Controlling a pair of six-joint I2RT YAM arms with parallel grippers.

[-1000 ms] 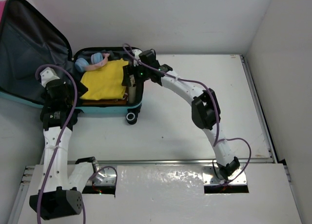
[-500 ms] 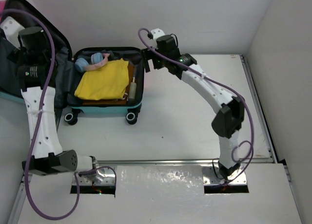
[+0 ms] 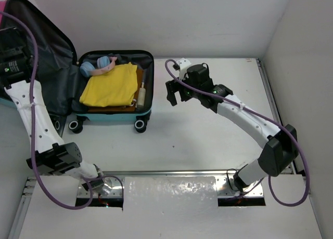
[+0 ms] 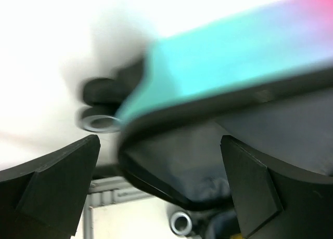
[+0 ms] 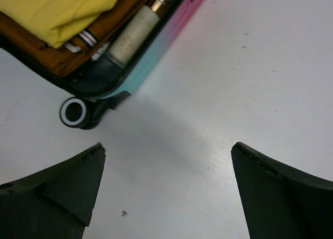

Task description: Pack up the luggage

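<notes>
The luggage [image 3: 112, 116] lies open at the back left. Its base holds a folded yellow cloth [image 3: 109, 85], a brown garment, a cream bottle [image 3: 140, 95] and a pair of blue and pink headphones. The dark grey lid [image 3: 49, 67] stands raised on the left. My left gripper [image 4: 161, 184] is open, and the lid's rim [image 4: 171, 187] lies blurred between its fingers, with the teal-pink shell [image 4: 234, 52] above. My right gripper [image 3: 174, 93] is open and empty over bare table, to the right of the suitcase. In its view [image 5: 166, 182] the suitcase corner, a wheel [image 5: 73, 111] and the bottle [image 5: 132, 34] show.
White walls stand close behind and to the right of the table. A metal rail [image 3: 182, 172] runs along the near edge by the arm bases. The left arm [image 3: 31, 114] rises along the lid's left side. Black wheels [image 3: 140, 125] stick out of the suitcase's near side.
My right gripper has pulled back from the suitcase's right rim to the table on its right. My left arm has swung up and to the far left beside the lid.
</notes>
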